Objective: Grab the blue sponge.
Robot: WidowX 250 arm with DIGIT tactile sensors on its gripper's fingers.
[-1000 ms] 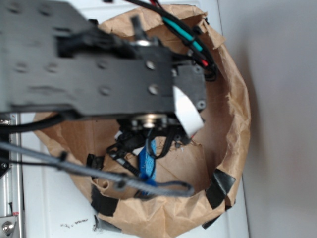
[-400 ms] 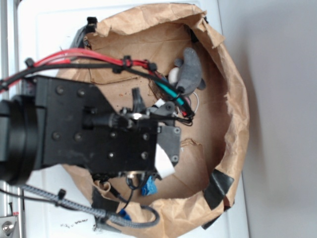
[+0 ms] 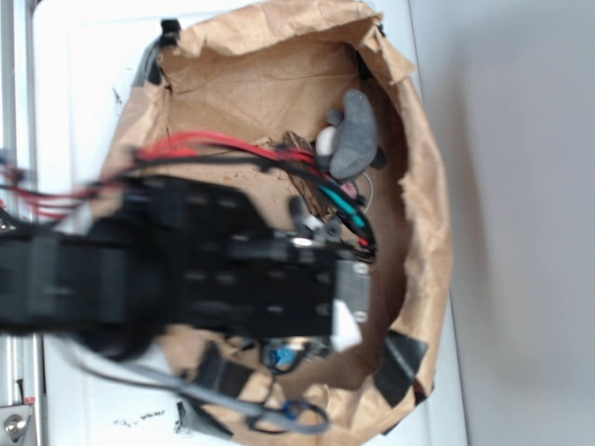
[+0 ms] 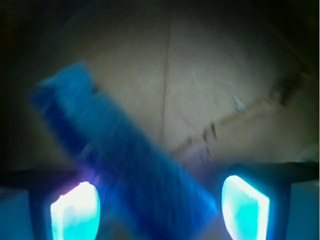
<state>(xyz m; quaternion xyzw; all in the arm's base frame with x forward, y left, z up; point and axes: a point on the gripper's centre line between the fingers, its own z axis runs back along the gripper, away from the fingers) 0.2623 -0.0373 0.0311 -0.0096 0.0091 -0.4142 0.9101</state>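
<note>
A crumpled brown paper bin [image 3: 437,232] patched with black tape [image 3: 400,364] fills mid-frame on a white tabletop [image 3: 74,84], a grey plush toy [image 3: 355,136] lying upper right inside it.

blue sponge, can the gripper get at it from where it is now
Probably yes. In the wrist view the blue sponge lies diagonally between the two open fingers of the gripper, with only bare cardboard around it. The blur hides whether the fingers touch it.

Pincer [image 4: 160,202] fingers apart, arm blurred
</note>
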